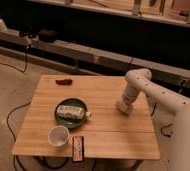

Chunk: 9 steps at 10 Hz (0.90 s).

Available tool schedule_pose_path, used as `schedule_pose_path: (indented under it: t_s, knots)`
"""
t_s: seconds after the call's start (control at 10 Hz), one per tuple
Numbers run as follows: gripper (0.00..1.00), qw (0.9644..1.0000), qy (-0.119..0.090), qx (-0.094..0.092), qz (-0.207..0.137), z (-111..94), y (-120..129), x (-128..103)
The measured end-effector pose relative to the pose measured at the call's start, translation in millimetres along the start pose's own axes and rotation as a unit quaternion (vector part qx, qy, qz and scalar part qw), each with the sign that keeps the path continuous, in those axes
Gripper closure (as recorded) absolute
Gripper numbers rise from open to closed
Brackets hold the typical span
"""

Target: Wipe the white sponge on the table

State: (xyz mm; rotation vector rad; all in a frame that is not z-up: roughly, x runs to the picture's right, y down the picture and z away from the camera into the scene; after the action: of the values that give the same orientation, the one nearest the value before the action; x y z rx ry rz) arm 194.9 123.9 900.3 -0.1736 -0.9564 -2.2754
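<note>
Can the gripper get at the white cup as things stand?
Probably yes: the gripper, down at the table's right side, could lift and cross; only the low green plate lies near the path to the white cup.

white claw (124, 107) on tan table (100, 87), green plate (59, 118)

High oblique view; end effector (124, 106) mid-right

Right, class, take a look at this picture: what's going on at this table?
A robot's white arm reaches over the right side of the wooden table, its gripper down on a white sponge lying on the top. Away to the left sit a green plate holding a white-capped bottle, a white cup, a dark packet near the front edge and a small red thing at the back.
</note>
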Motion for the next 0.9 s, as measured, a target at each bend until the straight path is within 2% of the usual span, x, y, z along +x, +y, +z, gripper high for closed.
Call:
schedule_pose_path:
  t_s: [0.2, 0.4, 0.7, 0.9]
  knots:
    - [1.00, 0.9994, -0.004, 0.007, -0.033, 8.1, -17.9, 29.0]
    - [1.00, 0.9971, -0.018, 0.006, -0.074, 10.0, -47.4, 49.8]
    - [1.00, 0.9931, -0.026, 0.004, -0.114, 12.6, -95.5, 56.0]
    - [1.00, 0.9915, -0.021, 0.021, -0.127, 21.1, -133.1, 44.3]
